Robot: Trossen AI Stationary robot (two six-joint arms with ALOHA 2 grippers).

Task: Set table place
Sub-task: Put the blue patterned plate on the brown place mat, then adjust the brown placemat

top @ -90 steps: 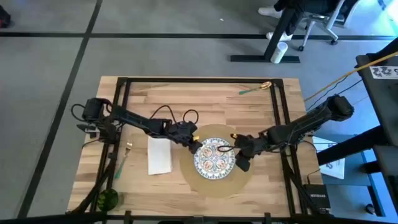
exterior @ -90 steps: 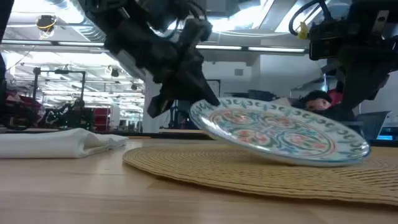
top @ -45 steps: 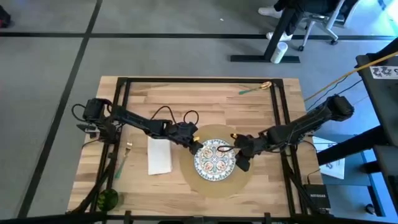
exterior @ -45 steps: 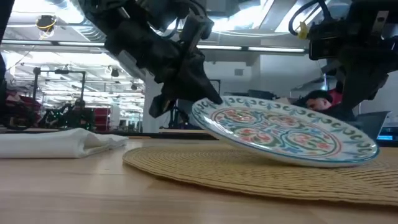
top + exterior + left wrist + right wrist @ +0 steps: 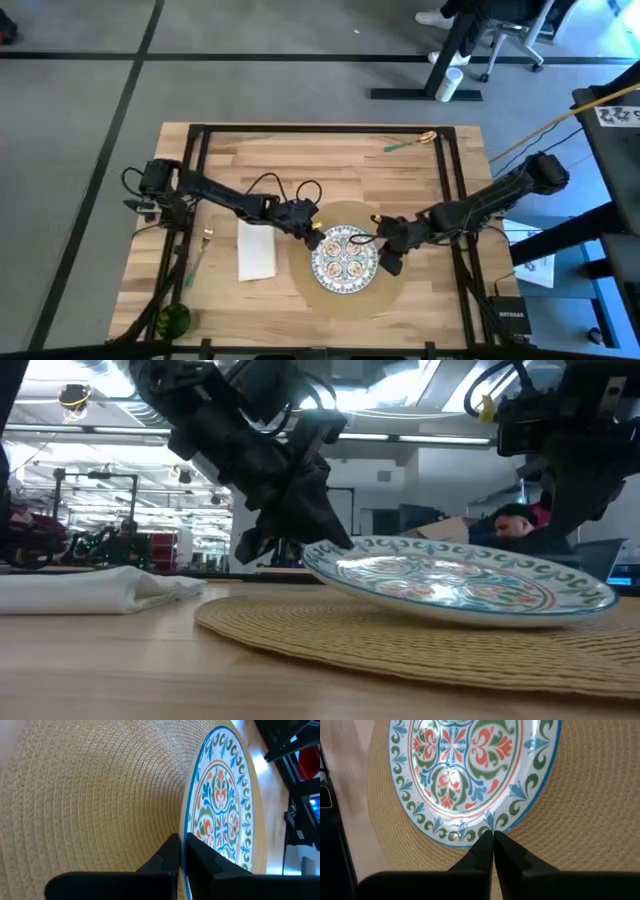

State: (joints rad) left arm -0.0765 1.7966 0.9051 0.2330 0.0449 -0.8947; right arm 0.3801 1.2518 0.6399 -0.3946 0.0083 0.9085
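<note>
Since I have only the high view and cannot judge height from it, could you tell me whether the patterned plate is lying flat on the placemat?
Observer: No. In the low view the patterned plate is tilted. Its edge by the left gripper is raised off the tan placemat, and the opposite edge sits low on it.
Operator: Thank you. Is the left gripper holding it?
Observer: Yes. Its wrist view shows it shut on the rim, with one finger on either face.
Operator: And the right gripper?
Observer: Its wrist view shows the right gripper with its fingers together and the tips at the rim's edge, not around it.
</note>
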